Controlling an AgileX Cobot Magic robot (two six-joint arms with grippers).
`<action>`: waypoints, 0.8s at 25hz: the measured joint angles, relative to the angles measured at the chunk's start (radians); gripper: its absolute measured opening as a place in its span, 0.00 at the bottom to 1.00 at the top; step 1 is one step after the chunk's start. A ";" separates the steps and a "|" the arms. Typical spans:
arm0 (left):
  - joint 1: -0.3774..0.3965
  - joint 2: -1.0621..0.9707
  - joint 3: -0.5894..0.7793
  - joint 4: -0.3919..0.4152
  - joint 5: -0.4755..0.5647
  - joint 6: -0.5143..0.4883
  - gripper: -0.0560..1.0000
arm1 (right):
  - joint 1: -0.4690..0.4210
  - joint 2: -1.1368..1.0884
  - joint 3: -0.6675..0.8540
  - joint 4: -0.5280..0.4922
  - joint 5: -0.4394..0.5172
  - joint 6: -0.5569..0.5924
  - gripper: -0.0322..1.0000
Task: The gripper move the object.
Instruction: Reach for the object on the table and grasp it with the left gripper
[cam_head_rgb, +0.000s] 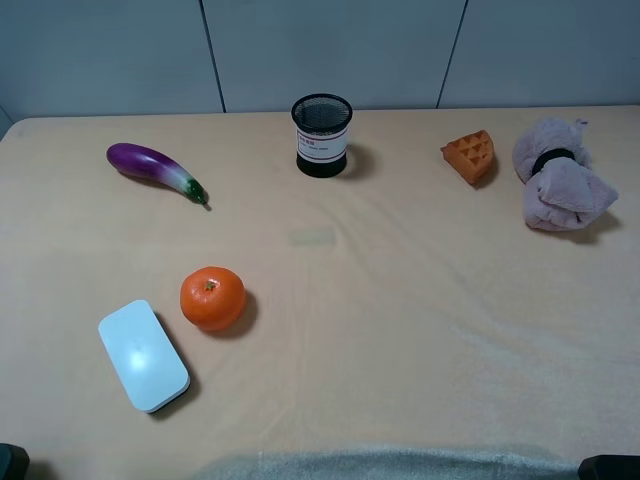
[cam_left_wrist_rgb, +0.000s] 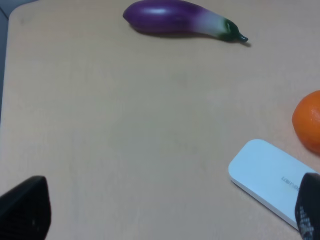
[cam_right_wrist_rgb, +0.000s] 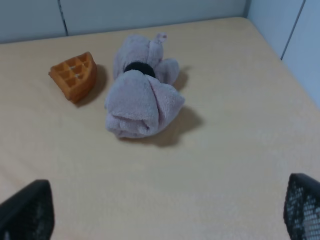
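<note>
The purple eggplant (cam_head_rgb: 152, 168) lies on the table at the far left, its green stem toward the middle. It also shows in the left wrist view (cam_left_wrist_rgb: 175, 19), well ahead of my left gripper (cam_left_wrist_rgb: 167, 215). That gripper is open and empty; only its two dark fingertips (cam_left_wrist_rgb: 25, 210) show at the frame's edges. My right gripper (cam_right_wrist_rgb: 165, 210) is open and empty too, on the right side of the table, far from the eggplant. In the high view only dark bits of the arms show at the two near corners.
An orange (cam_head_rgb: 212, 297) and a white flat box (cam_head_rgb: 142, 354) lie near left, close to the left gripper (cam_left_wrist_rgb: 272, 177). A black mesh cup (cam_head_rgb: 321, 135) stands at the back middle. A waffle toy (cam_head_rgb: 470, 156) and a pink towel bundle (cam_head_rgb: 558, 188) lie back right.
</note>
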 joint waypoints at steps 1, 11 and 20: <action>0.000 0.000 0.000 0.000 0.000 0.000 0.98 | 0.000 0.000 0.000 0.000 0.000 0.000 0.70; 0.000 0.000 0.000 0.000 0.000 0.000 0.98 | 0.000 0.000 0.000 0.000 0.000 0.000 0.70; 0.000 0.000 0.000 0.000 0.000 0.000 0.98 | 0.000 0.000 0.000 0.000 0.000 0.000 0.70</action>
